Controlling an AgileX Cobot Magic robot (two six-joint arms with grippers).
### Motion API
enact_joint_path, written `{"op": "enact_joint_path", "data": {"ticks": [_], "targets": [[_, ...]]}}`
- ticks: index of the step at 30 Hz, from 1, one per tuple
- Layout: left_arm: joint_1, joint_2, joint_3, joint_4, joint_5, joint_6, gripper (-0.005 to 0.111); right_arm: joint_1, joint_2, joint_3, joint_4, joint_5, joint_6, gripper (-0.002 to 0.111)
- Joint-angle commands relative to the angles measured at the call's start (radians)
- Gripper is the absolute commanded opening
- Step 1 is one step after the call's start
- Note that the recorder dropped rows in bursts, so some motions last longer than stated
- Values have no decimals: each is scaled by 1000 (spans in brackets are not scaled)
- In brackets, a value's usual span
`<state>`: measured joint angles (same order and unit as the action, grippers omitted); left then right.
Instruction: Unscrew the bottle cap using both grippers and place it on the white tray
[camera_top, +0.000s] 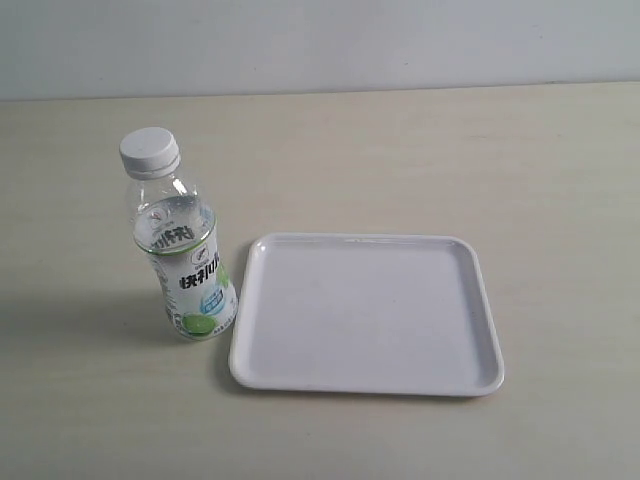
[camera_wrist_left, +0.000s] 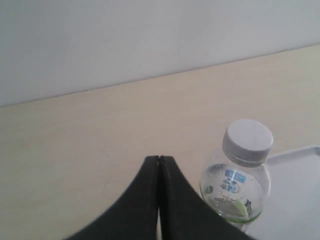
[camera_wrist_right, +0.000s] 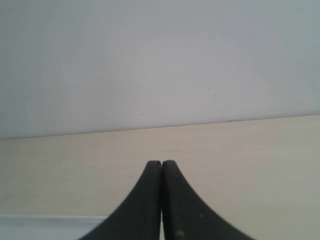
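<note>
Left gripper (camera_wrist_left: 159, 159): fingers (camera_wrist_left: 145, 200) were matte black, smooth, curving from narrow rounded tips to broad bases. Right gripper (camera_wrist_right: 161, 162) looked alike; one finger bore tiny pale speck (camera_wrist_right: 177, 232).

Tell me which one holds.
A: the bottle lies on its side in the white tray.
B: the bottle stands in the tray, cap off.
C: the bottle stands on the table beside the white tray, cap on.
C: the bottle stands upright on the table beside the white tray, with the bottle cap on its neck.

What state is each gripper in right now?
Left gripper: closed, holding nothing.
Right gripper: closed, holding nothing.
</note>
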<state>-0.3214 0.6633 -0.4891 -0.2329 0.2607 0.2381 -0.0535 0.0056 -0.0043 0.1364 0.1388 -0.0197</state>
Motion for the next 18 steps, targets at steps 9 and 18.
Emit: {"op": "enact_joint_path", "data": {"ticks": [9,18], "targets": [[2,-12,445,68,-722,-163,0,-5,-6,4,-8,-6,-1,0],[2,-12,489,668,-799,-517,0,-5,-6,4,-8,-6,-1,0]]}}
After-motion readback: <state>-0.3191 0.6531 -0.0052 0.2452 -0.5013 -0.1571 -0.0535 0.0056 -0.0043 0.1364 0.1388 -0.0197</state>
